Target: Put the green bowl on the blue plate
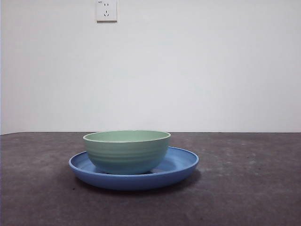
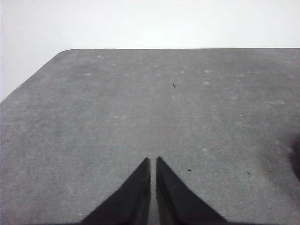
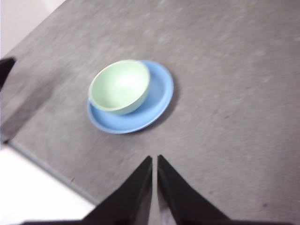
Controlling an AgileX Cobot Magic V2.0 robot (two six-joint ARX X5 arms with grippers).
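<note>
Green bowl (image 1: pixel 127 151) sits upright inside the blue plate (image 1: pixel 181 165), resting on the plate's floor. In the front view the bowl stands off-centre, nearer the plate's left rim than its right, so a broader strip of blue shows on the right side. The right wrist view agrees: bowl (image 3: pixel 119 86) is shifted toward one edge of the plate (image 3: pixel 157 101), its rim almost over the plate's rim there, with a wide crescent of plate exposed on the opposite side. Bowl interior is empty. Plate lies flat on the dark grey bench (image 1: pixel 244 188).

Right gripper (image 3: pixel 154 159): raised above the bench, well apart from the plate, holding nothing. Its fingers (image 3: pixel 136 187) are closed, with only a thin slit between the tips.

Left gripper (image 2: pixel 153 160): over bare bench, neither plate nor bowl in its own view. Its fingers (image 2: pixel 176 192) are likewise closed together and hold nothing.

No arm appears in the front view. A white wall socket (image 1: pixel 106 10) sits on the wall high above the plate.
</note>
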